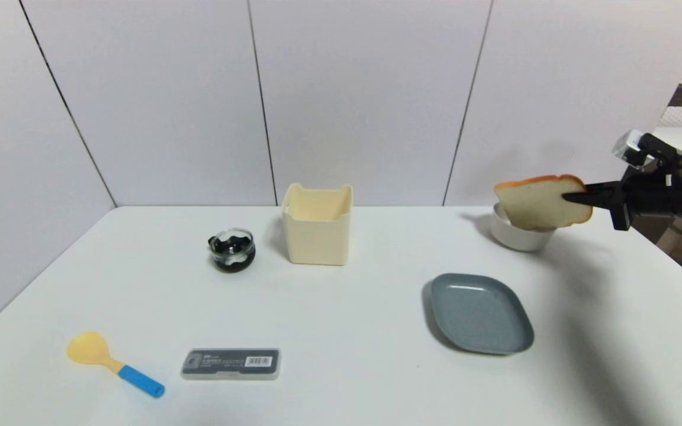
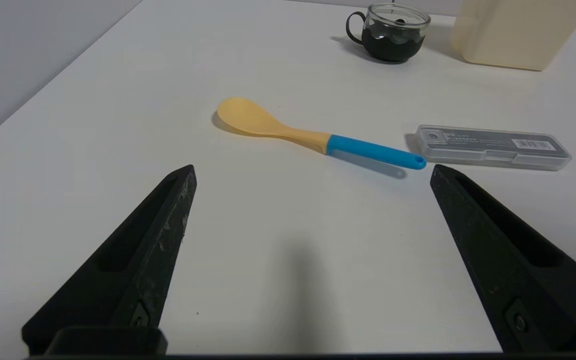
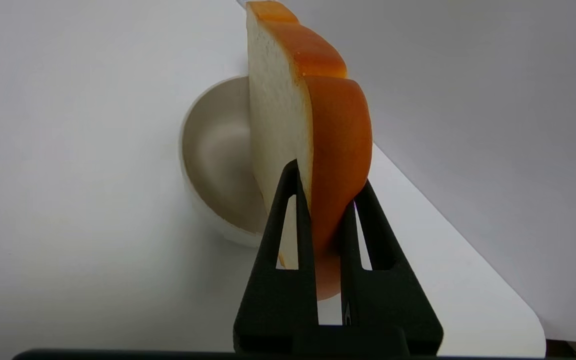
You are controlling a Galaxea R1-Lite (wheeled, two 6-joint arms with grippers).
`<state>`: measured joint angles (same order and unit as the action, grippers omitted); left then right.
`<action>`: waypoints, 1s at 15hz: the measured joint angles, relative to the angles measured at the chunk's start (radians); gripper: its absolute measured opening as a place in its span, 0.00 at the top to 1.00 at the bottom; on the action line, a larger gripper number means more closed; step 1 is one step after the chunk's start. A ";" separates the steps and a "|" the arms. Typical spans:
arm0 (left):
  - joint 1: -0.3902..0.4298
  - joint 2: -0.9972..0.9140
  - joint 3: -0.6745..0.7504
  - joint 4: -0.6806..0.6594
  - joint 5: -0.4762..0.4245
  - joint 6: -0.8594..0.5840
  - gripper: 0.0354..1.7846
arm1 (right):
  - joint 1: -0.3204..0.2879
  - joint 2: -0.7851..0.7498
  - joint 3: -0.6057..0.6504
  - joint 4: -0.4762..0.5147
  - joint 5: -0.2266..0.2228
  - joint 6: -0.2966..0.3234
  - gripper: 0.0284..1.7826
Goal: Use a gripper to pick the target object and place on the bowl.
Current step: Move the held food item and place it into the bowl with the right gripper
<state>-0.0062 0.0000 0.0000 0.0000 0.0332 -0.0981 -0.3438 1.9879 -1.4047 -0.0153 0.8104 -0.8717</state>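
My right gripper [image 1: 575,197] is shut on the slice of bread [image 1: 539,204], white with an orange-brown crust, and holds it in the air over the small off-white bowl [image 1: 518,238] at the far right of the table. In the right wrist view the bread [image 3: 318,115] stands on edge between the gripper's [image 3: 328,180] two fingers, with the bowl [image 3: 213,160] below and beyond it. The bread hides part of the bowl. My left gripper [image 2: 313,170] is open and empty above the near left of the table; it does not show in the head view.
A blue-grey plate [image 1: 480,313] lies in front of the bowl. A cream square container [image 1: 317,225] and a glass cup [image 1: 232,249] stand mid-table. A yellow spoon with a blue handle [image 1: 113,362] and a grey case [image 1: 230,363] lie near left. The table's right edge runs close to the bowl.
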 joint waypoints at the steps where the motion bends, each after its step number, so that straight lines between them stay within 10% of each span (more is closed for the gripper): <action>1: 0.000 0.000 0.000 0.000 0.000 0.000 0.06 | -0.003 0.003 -0.009 0.021 0.001 0.000 0.91; 4: 0.000 0.000 0.000 0.000 0.000 0.000 0.06 | -0.011 0.010 -0.017 0.022 0.013 -0.006 0.91; 15: 0.000 0.000 0.000 0.000 0.000 0.000 0.06 | 0.001 -0.045 -0.068 0.026 0.015 0.114 0.26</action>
<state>-0.0057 0.0000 0.0000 0.0000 0.0332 -0.0985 -0.3430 1.9430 -1.4726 0.0109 0.8253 -0.7572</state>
